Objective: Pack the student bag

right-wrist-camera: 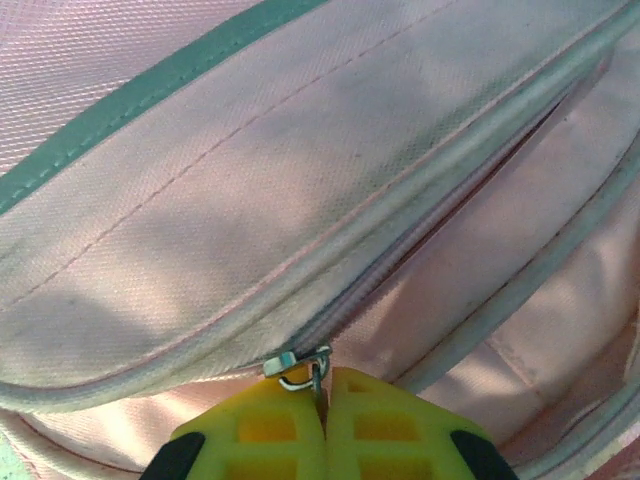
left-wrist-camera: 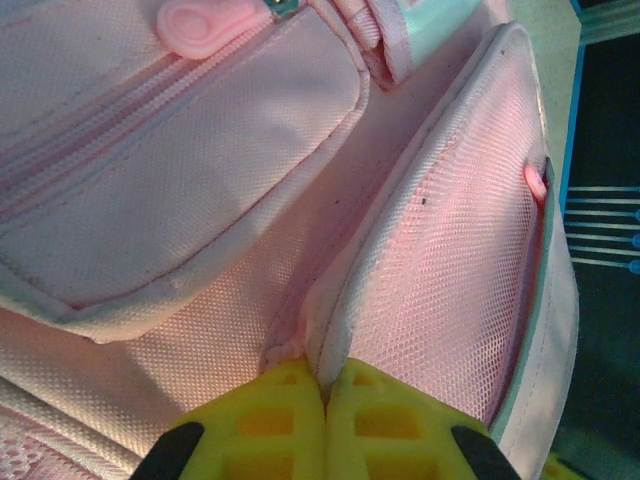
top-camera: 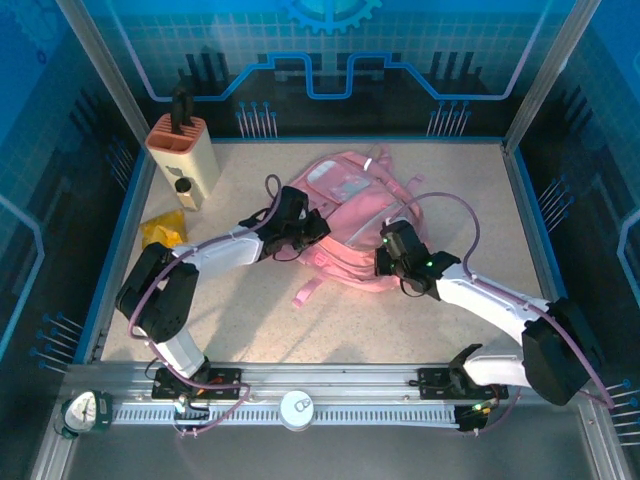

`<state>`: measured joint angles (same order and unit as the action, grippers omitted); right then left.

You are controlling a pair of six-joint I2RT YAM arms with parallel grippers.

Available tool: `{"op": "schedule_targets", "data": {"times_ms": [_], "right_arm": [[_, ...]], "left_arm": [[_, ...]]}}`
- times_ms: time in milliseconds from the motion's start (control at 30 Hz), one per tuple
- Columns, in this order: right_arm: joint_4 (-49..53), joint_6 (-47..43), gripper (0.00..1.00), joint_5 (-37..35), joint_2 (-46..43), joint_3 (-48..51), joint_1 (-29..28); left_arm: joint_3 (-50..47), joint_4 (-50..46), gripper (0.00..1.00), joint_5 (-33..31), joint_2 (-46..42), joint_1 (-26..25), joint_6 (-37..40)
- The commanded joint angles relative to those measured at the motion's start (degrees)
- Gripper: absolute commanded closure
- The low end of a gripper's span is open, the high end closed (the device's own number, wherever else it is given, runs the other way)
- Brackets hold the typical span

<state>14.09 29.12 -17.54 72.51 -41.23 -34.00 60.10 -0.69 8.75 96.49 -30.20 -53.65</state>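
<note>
The student bag lay on the counter against both jaw sets, left jaws clenched on a seam fold beside the mesh pocket, right jaws clenched on the zip pull; the zip step appeared in hand, next requiring a pull along the track.

arms: white links, black joints | cables: purple | gripper fingers: yellow, ribbed

Student bag matt woven cloth; zip slider shiny metal.
</note>
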Motion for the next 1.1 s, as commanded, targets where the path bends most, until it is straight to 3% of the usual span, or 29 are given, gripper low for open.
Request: {"op": "schedule_targets", "data": {"times_ms": [0,233,367,533,700,867,1067], "right_arm": [[5.11,-4.54,1.00,-0.66,-1.07,1.04,0.58],[1.77,-3.83,1.00,7.07,4.64,-1.84,-8.91],[-2.95,-0.34,1.00,7.22,9.88,-4.94,-13.62],[-3.87,1.73,1.00,6.30,12.86,-7.57,-14.01],[-3.35,1.37,1.00,6.07,12.11,-7.02,-13.94],[-2.85,2.29,1.00,5.98,12.30,-6.68,-13.90],[-2.93,3.22,1.00,6.20,12.87,-7.06,-13.95]], "left_arm": [[3.63,-4.56,1.00,-1.35,0.93,4.50,6.68],[12.15,-3.77,0.98,1.44,7.17,6.04,11.60],[16.19,-3.48,0.89,9.28,10.39,8.68,13.61],[8.91,-4.22,0.62,5.77,2.64,9.41,13.52],[-3.20,-0.94,0.47,8.38,-6.45,8.68,5.13],[-13.95,3.53,0.44,1.56,-13.62,4.47,-4.22],[-17.30,9.55,0.43,-2.80,-11.91,-1.33,-11.86]]}}
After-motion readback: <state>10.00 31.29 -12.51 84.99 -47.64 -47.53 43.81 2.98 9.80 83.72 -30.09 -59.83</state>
